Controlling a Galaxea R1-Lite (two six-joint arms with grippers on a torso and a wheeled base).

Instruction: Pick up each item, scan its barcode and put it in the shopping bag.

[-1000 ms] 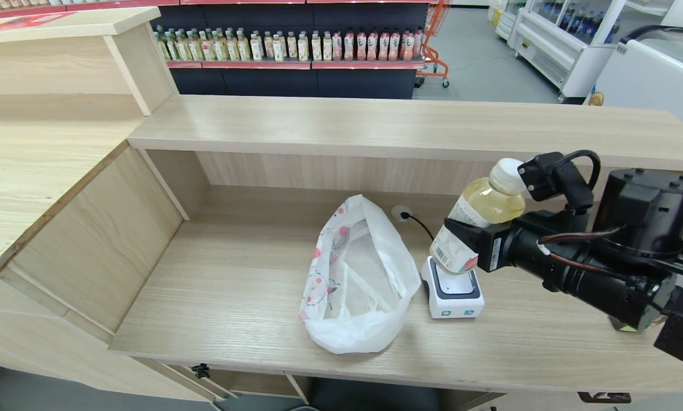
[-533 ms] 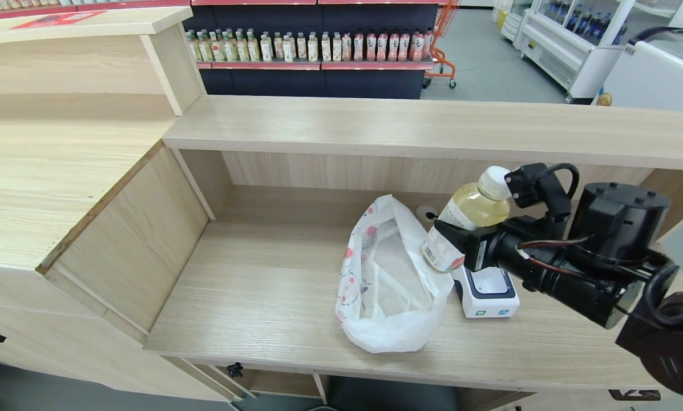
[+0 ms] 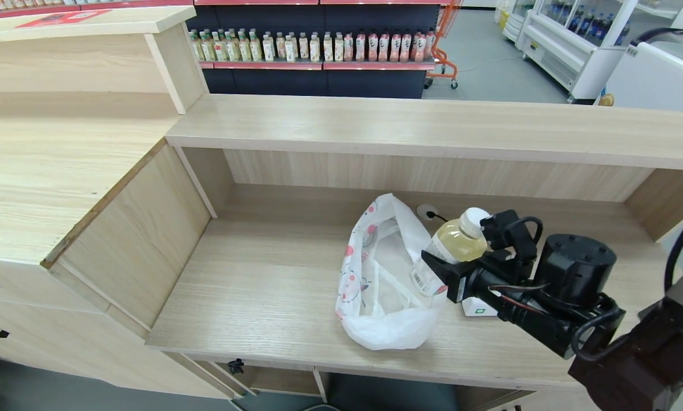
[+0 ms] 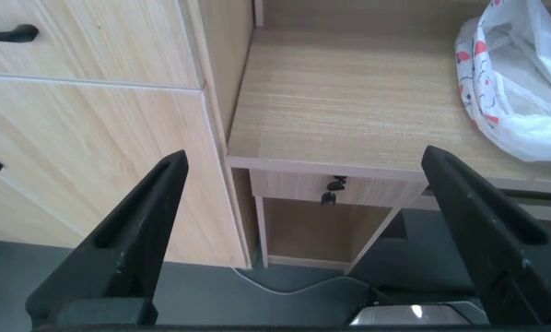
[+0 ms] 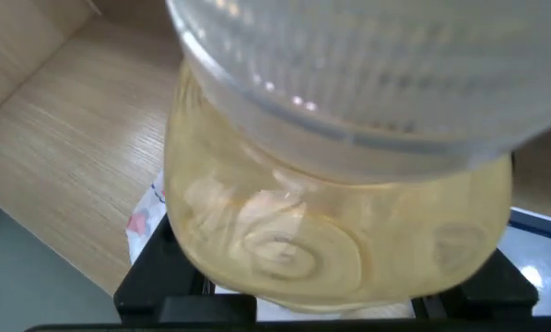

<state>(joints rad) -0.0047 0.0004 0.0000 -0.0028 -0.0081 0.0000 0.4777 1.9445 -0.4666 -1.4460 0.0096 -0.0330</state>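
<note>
A clear bottle [image 3: 454,246] of yellow drink with a white cap and a barcode label hangs tilted, its base over the right rim of the white shopping bag [image 3: 382,274]. My right gripper [image 3: 443,275] is shut on the bottle's body. In the right wrist view the bottle [image 5: 335,231] sits close up between the black fingers [image 5: 160,277]. The bag lies open on the counter with red prints on its side. My left gripper [image 4: 298,244] stands open in front of the counter's front edge, with the bag [image 4: 517,83] beyond it to one side.
A white barcode scanner [image 3: 478,308] stands right of the bag, mostly hidden by my right arm. A cable socket [image 3: 427,212] sits behind the bag. A raised counter top [image 3: 432,128] and a side wall [image 3: 141,240] box in the desk. Drawers [image 4: 82,120] lie beside the left gripper.
The head camera shifted at first. My right gripper has carried the bottle down and to the left, from above the scanner to the bag's right rim.
</note>
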